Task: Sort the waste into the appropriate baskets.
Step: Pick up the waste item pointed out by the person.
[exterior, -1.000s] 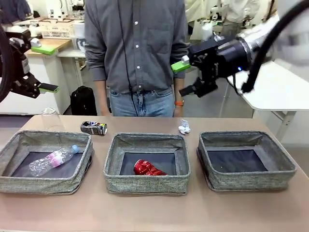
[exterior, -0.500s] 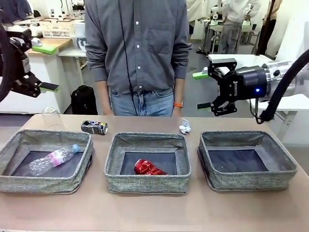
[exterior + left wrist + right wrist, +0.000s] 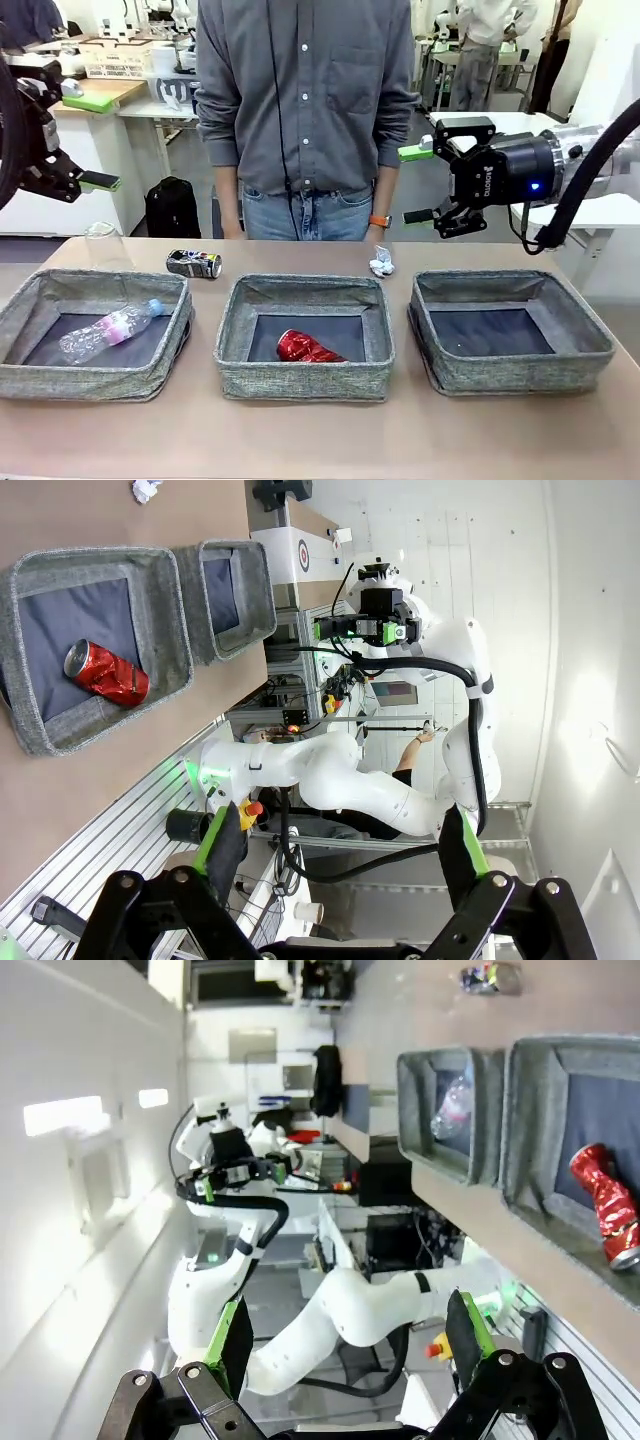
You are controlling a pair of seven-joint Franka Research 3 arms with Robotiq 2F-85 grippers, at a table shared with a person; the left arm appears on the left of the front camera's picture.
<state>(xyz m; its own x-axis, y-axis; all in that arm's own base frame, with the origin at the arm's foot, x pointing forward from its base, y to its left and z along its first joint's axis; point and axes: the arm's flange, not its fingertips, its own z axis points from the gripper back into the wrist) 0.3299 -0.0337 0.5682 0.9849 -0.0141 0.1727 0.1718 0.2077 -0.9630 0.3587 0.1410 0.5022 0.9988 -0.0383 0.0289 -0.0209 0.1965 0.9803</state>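
Three grey baskets stand in a row: the left basket (image 3: 100, 383) holds a clear bottle with a pink label (image 3: 108, 330), the middle basket (image 3: 305, 384) holds a crushed red can (image 3: 305, 347), and the right basket (image 3: 520, 376) has nothing in it. Behind them on the table lie a dark printed can (image 3: 194, 264), a clear cup (image 3: 103, 245) and a white paper wad (image 3: 381, 266). My left gripper (image 3: 97, 142) hangs open, high beyond the table's left edge. My right gripper (image 3: 415, 185) is open in the air above the far right of the table. The red can (image 3: 105, 672) shows in the left wrist view too.
A person (image 3: 305, 100) in a grey shirt stands at the far edge behind the middle basket, arms down. Bare tabletop (image 3: 320, 440) runs in front of the baskets. A white side table (image 3: 590, 190) stands behind my right arm.
My right arm has pulled back to the right, away from the person, its gripper still open. The person has stepped slightly to the right. The left arm has not moved.
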